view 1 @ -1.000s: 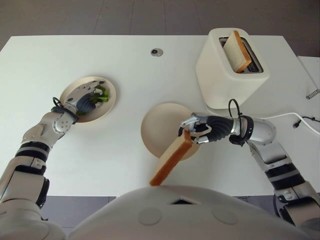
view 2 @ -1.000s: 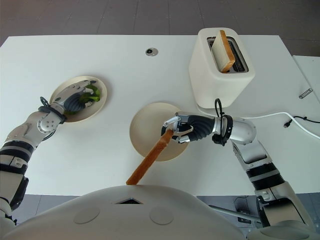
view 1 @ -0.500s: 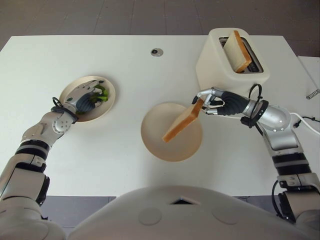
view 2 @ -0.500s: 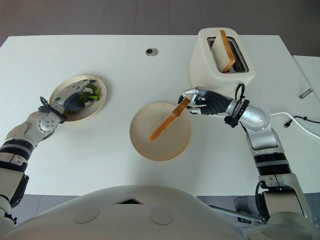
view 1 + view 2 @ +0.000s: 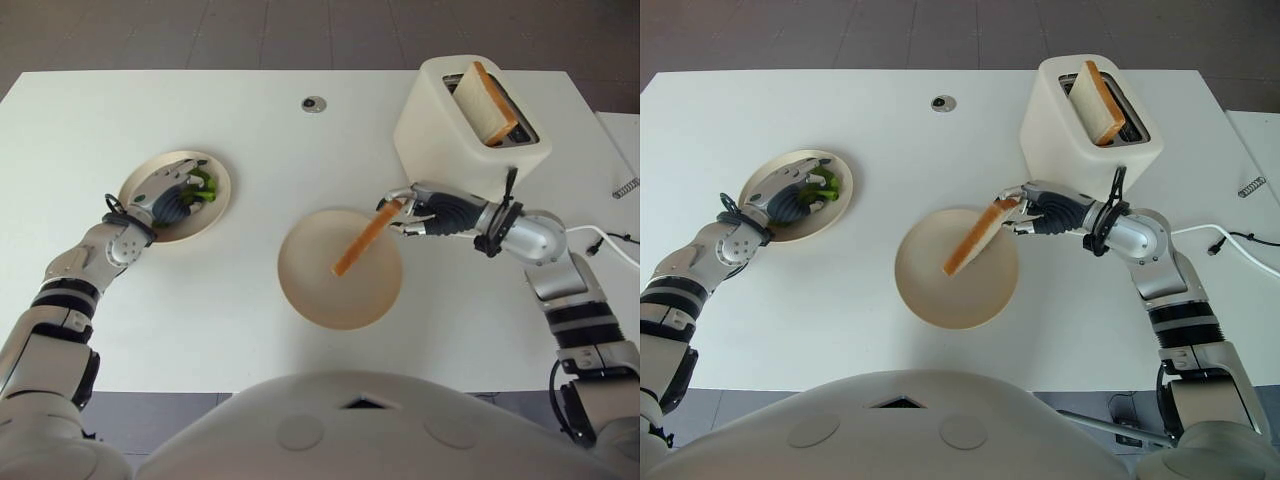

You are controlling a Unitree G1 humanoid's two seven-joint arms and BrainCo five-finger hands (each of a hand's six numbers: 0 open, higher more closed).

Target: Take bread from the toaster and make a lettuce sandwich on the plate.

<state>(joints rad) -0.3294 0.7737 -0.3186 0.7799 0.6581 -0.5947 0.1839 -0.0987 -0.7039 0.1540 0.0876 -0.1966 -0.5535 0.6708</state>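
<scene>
My right hand [image 5: 428, 211] is shut on a slice of bread [image 5: 365, 238], which hangs tilted over the round beige plate [image 5: 310, 305] at the table's centre. A second slice of bread [image 5: 494, 102] stands in the slot of the cream toaster [image 5: 440, 140] at the back right. My left hand [image 5: 168, 198] rests in the small plate [image 5: 221, 190] on the left, fingers curled over the green lettuce [image 5: 204, 184].
A small round metal fitting [image 5: 314, 103] sits in the tabletop at the back. A cable [image 5: 600, 240] runs across the table at the far right, beside a spring-like object [image 5: 625, 187] near the edge.
My right hand moved the bread from the plate's near edge back toward the toaster, so the slice hangs over the plate's middle. The left hand stayed on the lettuce.
</scene>
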